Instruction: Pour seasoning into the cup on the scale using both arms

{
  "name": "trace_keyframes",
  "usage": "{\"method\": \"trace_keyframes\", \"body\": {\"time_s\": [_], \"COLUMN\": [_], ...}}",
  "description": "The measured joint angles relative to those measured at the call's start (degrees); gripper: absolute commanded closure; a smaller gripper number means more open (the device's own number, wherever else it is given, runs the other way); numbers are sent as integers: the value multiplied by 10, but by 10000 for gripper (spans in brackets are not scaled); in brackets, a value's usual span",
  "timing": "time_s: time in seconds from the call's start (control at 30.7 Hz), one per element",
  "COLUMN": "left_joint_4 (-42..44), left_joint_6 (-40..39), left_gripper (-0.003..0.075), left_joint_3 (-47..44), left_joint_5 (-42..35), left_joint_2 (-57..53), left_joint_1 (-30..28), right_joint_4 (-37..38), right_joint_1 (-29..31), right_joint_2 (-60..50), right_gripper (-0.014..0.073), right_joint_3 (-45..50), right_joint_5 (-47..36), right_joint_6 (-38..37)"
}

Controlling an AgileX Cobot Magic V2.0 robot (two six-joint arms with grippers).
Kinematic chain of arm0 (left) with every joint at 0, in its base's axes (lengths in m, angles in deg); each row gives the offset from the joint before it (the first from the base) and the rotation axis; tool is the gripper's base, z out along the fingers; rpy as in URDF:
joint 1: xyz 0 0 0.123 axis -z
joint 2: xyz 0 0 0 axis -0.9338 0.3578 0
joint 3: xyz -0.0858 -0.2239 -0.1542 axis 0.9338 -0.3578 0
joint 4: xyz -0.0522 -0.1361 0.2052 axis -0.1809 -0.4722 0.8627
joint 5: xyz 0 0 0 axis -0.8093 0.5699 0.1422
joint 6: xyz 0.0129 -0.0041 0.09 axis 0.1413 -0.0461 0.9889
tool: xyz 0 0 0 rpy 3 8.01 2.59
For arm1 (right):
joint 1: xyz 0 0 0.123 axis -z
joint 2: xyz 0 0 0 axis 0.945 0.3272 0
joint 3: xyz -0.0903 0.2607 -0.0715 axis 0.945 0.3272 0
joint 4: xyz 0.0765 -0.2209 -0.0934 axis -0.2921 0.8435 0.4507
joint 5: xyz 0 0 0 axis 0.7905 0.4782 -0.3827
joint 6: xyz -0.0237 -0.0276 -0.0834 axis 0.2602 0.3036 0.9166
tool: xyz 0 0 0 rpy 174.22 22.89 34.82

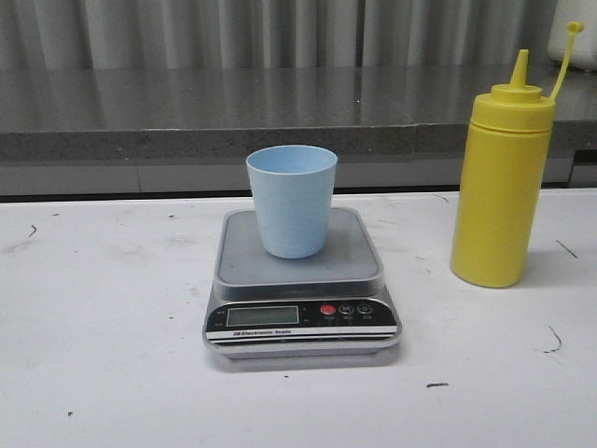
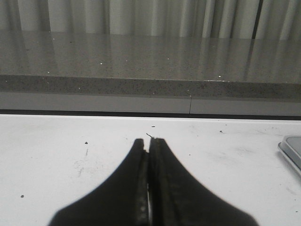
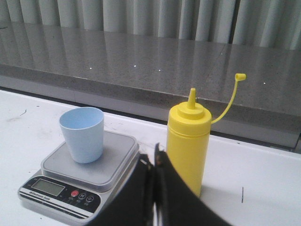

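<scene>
The pale blue cup stands upright on the silver-grey scale at the table's middle; both also show in the right wrist view, cup on scale. The yellow seasoning bottle stands upright to the right of the scale, cap off its nozzle and hanging on its tether; it also shows in the right wrist view. My right gripper is shut and empty, short of the bottle and scale. My left gripper is shut and empty over bare table, the scale's corner off to its side. Neither arm shows in the front view.
A grey speckled ledge runs along the back of the white table, with pale curtains behind it. A white object sits on the ledge at the far right.
</scene>
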Motion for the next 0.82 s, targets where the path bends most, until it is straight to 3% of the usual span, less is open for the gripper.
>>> {"method": "trace_keyframes", "body": {"time_s": [0.29,0.42,0.82], "left_joint_4": [0,0,0], "left_joint_6": [0,0,0], "left_gripper": [740,740,740], "left_joint_3": [0,0,0], "left_joint_5": [0,-1,-1], "left_joint_2": [0,0,0], "left_joint_1": [0,0,0], "right_joint_4": [1,39,52], "right_joint_1": [0,4,150], "right_joint_2": [0,0,-68], "right_gripper": [708,708,708], "right_joint_3": [0,23,156], "right_joint_5": [0,-6,-59], "right_joint_6": [0,0,-21]}}
